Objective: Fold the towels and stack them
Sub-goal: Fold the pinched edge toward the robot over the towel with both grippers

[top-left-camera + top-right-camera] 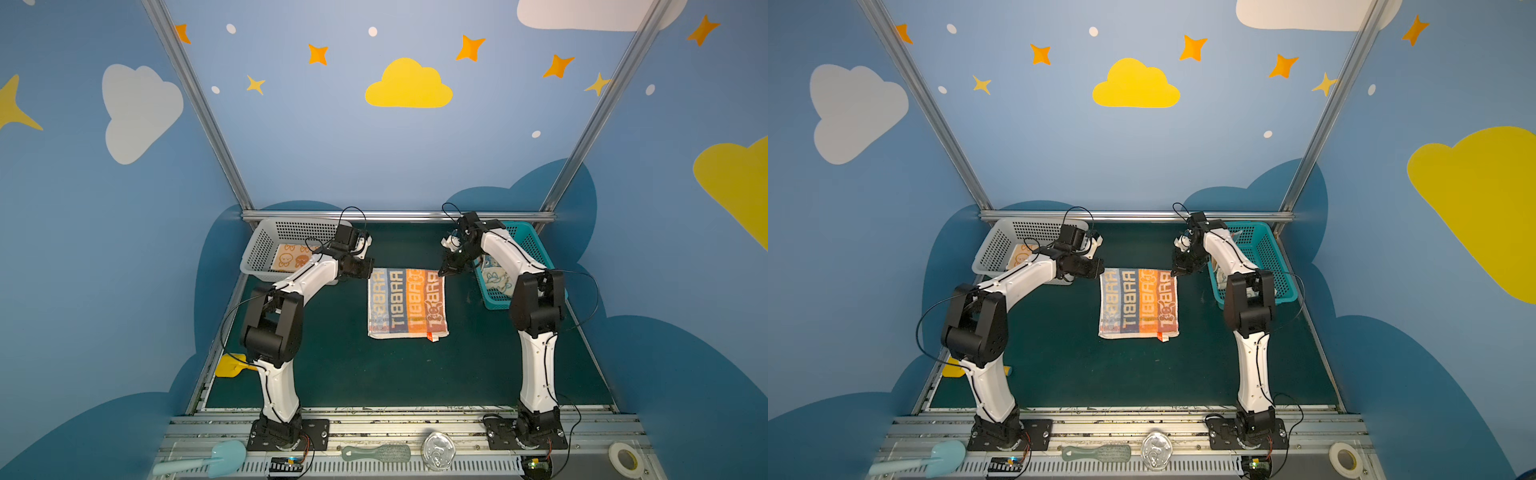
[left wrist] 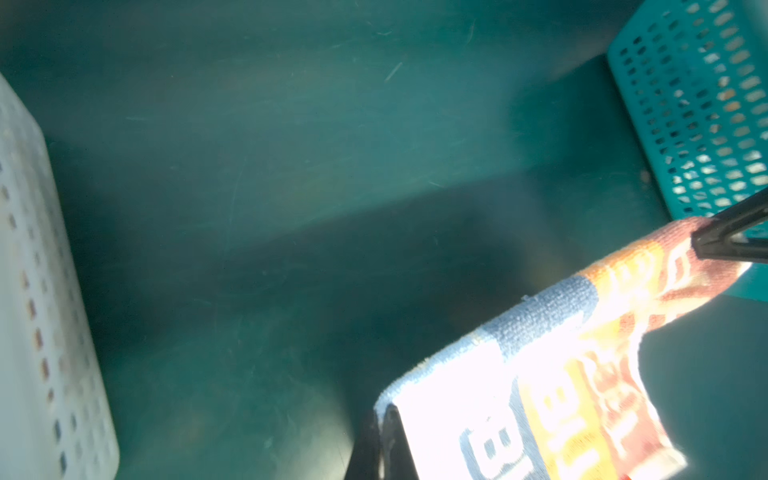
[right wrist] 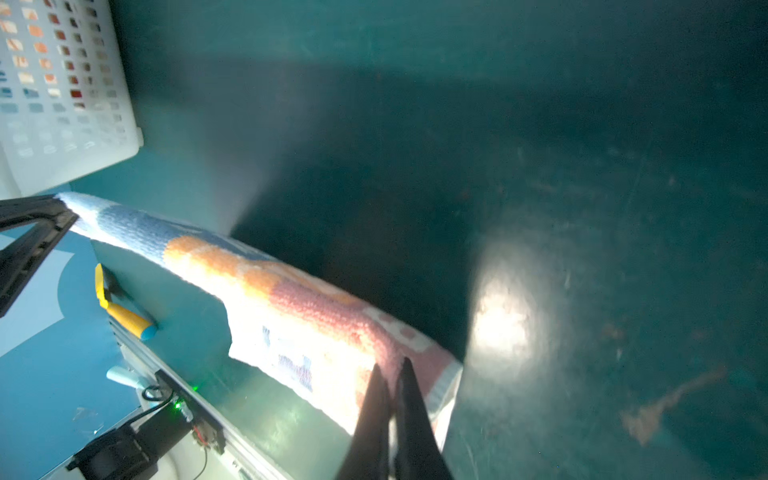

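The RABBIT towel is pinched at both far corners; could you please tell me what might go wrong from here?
1. The left jaws and right jaws grip only the corner tips of the towel, so a corner could slip out mid-fold.
2. If the two sides travel unevenly, the fold may land skewed.
3. The right jaws work close beside the teal basket and might nudge it.

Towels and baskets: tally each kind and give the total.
Towels: 3 (RABBIT towel, orange towel, blue towel)
Baskets: 2 (white basket, teal basket)
Total: 5
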You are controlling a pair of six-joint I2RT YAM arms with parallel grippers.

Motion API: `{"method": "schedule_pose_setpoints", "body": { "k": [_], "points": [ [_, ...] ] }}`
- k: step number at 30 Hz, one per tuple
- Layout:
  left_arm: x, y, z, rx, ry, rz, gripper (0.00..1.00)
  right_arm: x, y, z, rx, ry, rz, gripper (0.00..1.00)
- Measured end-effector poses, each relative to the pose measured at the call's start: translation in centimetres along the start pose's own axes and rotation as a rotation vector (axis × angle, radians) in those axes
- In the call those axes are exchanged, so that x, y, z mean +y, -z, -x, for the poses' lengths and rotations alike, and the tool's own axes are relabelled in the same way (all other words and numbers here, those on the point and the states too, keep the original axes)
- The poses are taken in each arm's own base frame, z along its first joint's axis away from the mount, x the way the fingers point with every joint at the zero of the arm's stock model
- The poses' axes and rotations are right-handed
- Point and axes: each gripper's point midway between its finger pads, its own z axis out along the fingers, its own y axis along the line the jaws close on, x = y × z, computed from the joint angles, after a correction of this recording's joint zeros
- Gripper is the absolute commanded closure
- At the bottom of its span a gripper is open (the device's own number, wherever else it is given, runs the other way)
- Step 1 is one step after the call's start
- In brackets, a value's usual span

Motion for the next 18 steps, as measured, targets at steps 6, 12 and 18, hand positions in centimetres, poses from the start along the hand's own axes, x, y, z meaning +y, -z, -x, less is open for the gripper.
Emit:
{"method": "schedule_pose_setpoints", "body": {
  "k": [6, 12, 18],
  "points": [
    [-1.5, 1.6, -3.2, -0.01, 0.04, -0.009, 0.97, 0.0, 0.5, -3.6, 0.018, -0.026, 0.0, 1.0],
    [-1.9, 1.2, -8.4, 0.049, 0.102, 0.014, 0.97, -0.4, -0.9, -8.1, 0.078, -0.052, -0.015, 0.99],
    [-2.8, 0.2, -12.5, 0.116, 0.118, 0.028, 0.97, -1.8, -3.0, -11.7, 0.145, -0.097, -0.05, 0.99]
  ]
}}
